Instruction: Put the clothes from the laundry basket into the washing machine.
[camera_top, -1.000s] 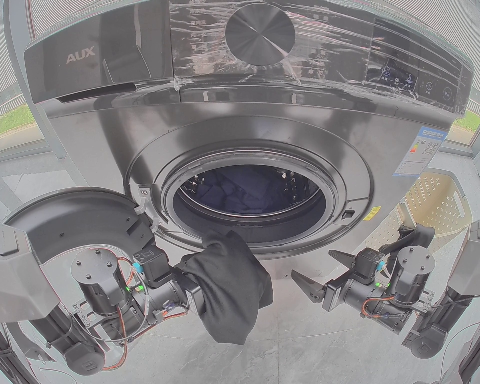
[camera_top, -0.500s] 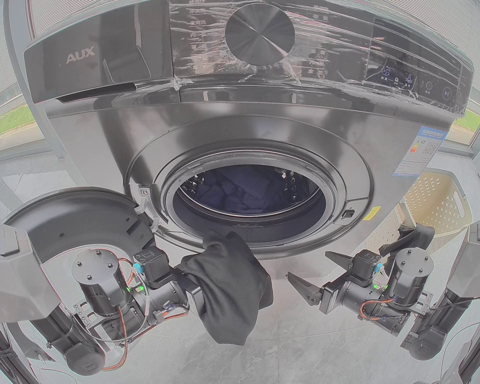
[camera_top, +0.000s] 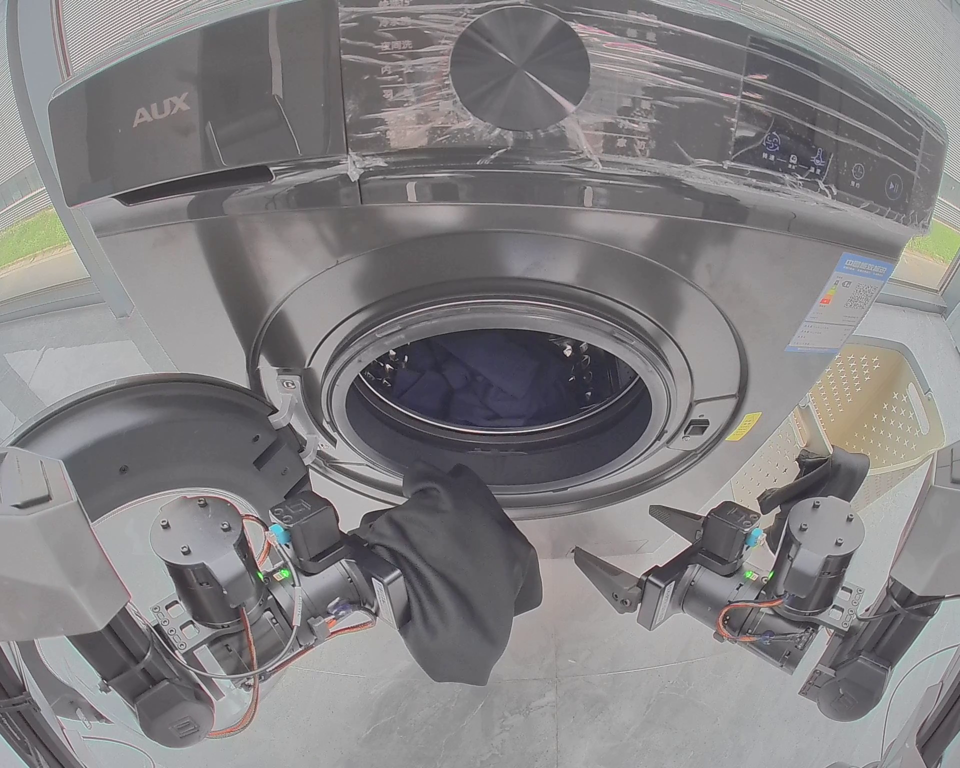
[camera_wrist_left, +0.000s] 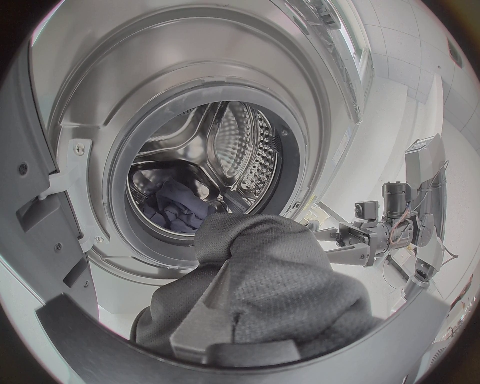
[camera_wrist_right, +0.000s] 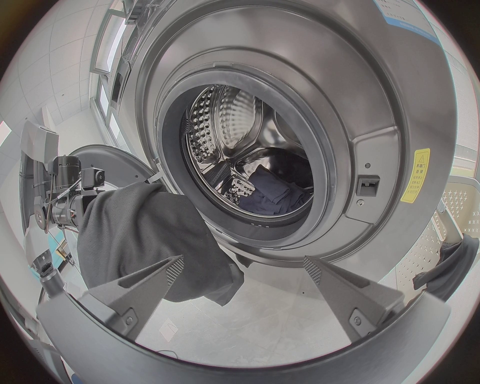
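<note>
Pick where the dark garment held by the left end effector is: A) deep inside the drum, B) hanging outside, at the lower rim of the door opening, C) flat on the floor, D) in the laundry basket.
B: the dark garment hangs from the left end effector at the washing machine's lower door rim, not yet inside.
</note>
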